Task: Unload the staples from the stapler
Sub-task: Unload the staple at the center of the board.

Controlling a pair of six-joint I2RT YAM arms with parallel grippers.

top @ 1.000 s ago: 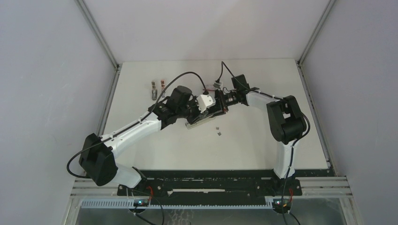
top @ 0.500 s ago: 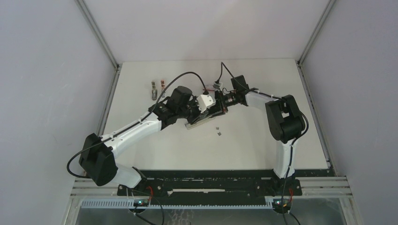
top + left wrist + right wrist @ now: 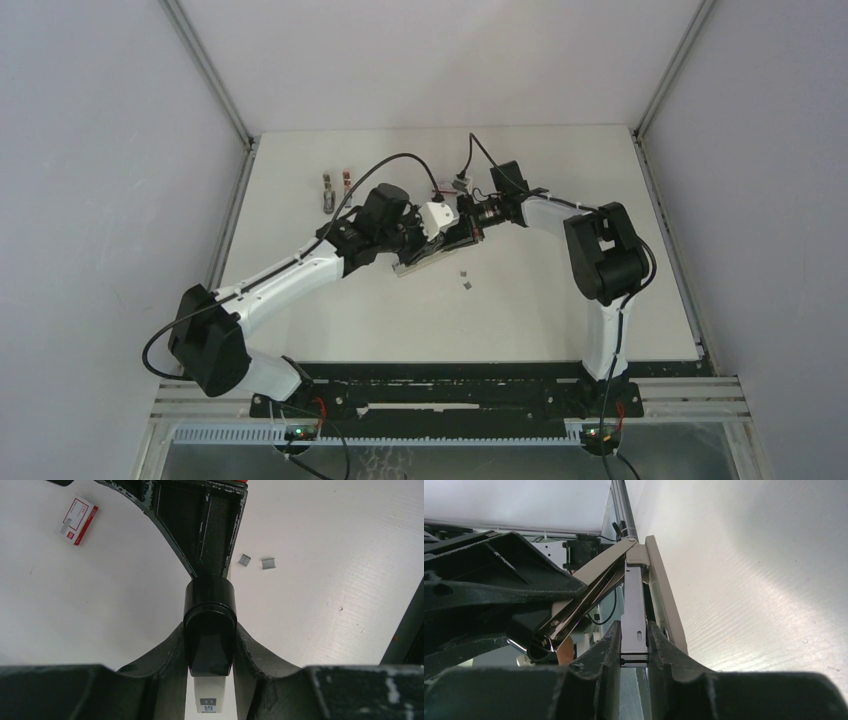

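Both pairs of jaws are clamped on the stapler [image 3: 209, 611], held between them over the middle of the table [image 3: 325, 540]; whether it touches the surface cannot be told; the left gripper [image 3: 209, 637] pinches its rounded black end; the right gripper [image 3: 634, 642] squeezes one thin metal rail, while the other arms fan out from the hinge; just beyond, two small staples [image 3: 244, 559] lie loose side by side on the table, apart from the stapler; farther off, a red-and-white box [image 3: 76, 514] lies flat.
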